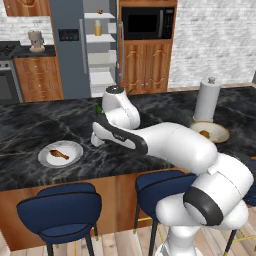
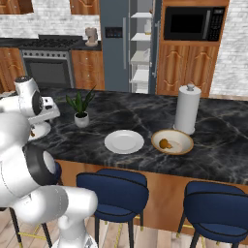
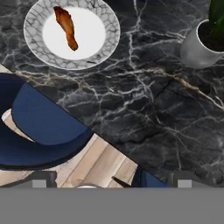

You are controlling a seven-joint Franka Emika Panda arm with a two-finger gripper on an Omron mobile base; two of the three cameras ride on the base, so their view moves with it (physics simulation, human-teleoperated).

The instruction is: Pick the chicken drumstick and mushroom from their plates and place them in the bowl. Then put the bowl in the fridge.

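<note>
Left base view: black marble counter [image 1: 30, 130] w/ stools [image 1: 60, 212], fridge [image 1: 70, 47] behind.

Plates: two, one [image 1: 61, 153] bearing the one chicken drumstick [image 1: 58, 154], one [image 2: 124, 141] bare; bowl [image 2: 172, 142]: one, with one mushroom [image 2: 164, 143] inside; paper towel roll [image 2: 187, 109]: one, upright; potted plant [image 2: 81, 107]: one; blue stools: three seen from the left [image 1: 60, 210] [image 1: 162, 186], three from the right [image 2: 113, 193] [image 2: 216, 207]; fridge [image 2: 130, 46]: one; microwave [image 2: 193, 23]: one; stove [image 2: 47, 60]: one; marble surface [image 2: 121, 116]: one
</note>
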